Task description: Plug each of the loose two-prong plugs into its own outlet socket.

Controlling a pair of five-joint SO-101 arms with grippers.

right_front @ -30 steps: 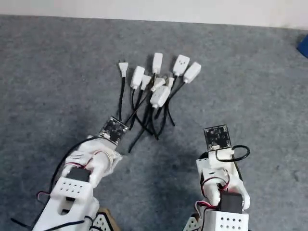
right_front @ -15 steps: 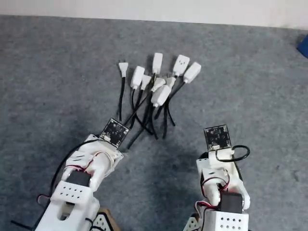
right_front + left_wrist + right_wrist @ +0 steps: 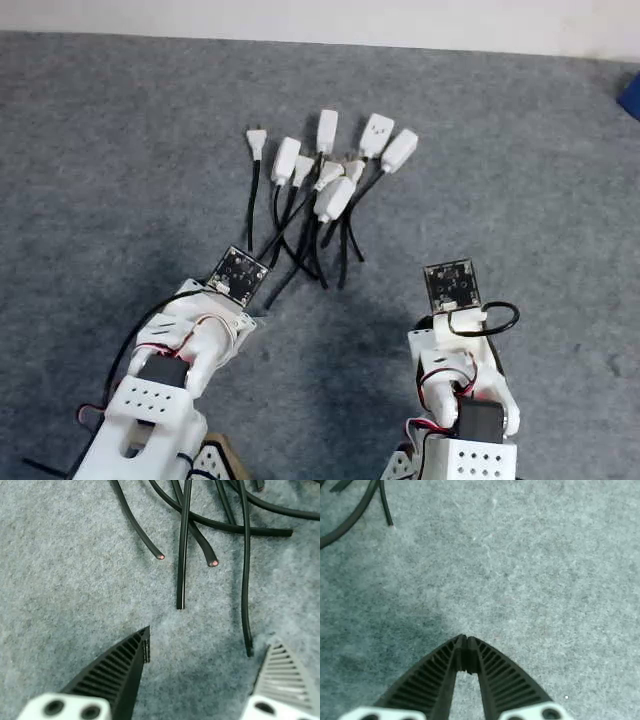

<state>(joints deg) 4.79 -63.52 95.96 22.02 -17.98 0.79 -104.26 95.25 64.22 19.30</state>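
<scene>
Left end effector [image 3: 210,639] is hanging open over the cord ends, while the right end effector [image 3: 466,641] is sitting closed on nothing.

The left fingers are spreading wide above the grey counter [image 3: 120,150], with the cut tips of several black cords [image 3: 183,545] lying just ahead of them, untouched. The right fingertips are pressing together over the counter surface, with one cord end lying well off to the side. In the high view the white plugs and sockets [image 3: 333,198] are lying loose in a fanned cluster toward the far side of the counter, ahead of and between the two arms. Their cords are crossing and trailing back toward the left arm [image 3: 190,350], and the right arm [image 3: 455,360] is sitting apart from the cluster.
</scene>
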